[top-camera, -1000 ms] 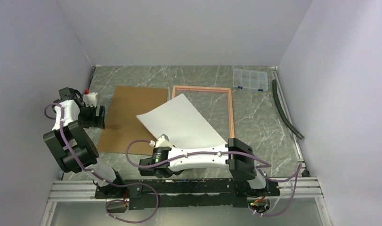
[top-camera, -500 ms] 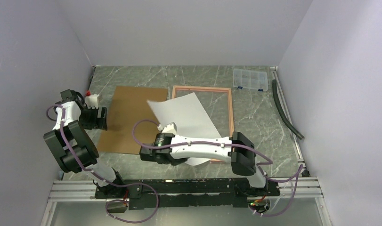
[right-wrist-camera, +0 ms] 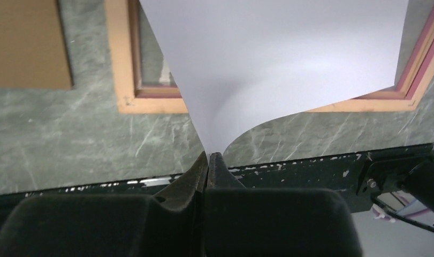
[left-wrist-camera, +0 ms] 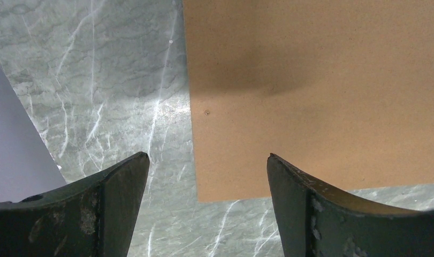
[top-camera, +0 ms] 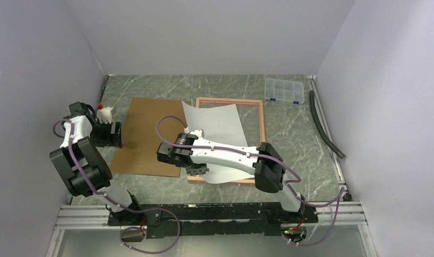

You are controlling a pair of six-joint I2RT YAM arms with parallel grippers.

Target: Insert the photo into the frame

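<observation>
One corner of the photo (right-wrist-camera: 279, 53) sits pinched in my closed right gripper (right-wrist-camera: 208, 156), the sheet slanting askew over the frame (right-wrist-camera: 118, 64) ahead.

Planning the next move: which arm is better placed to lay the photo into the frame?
Right. The right gripper is shut on the photo, holding it over the frame. The left gripper is open above the brown board, away from both.

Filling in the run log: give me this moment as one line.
right gripper: shut on corner of white-backed photo | photo: skewed over tan rectangular frame, not seated | left gripper: open above edge of flat brown board
</observation>
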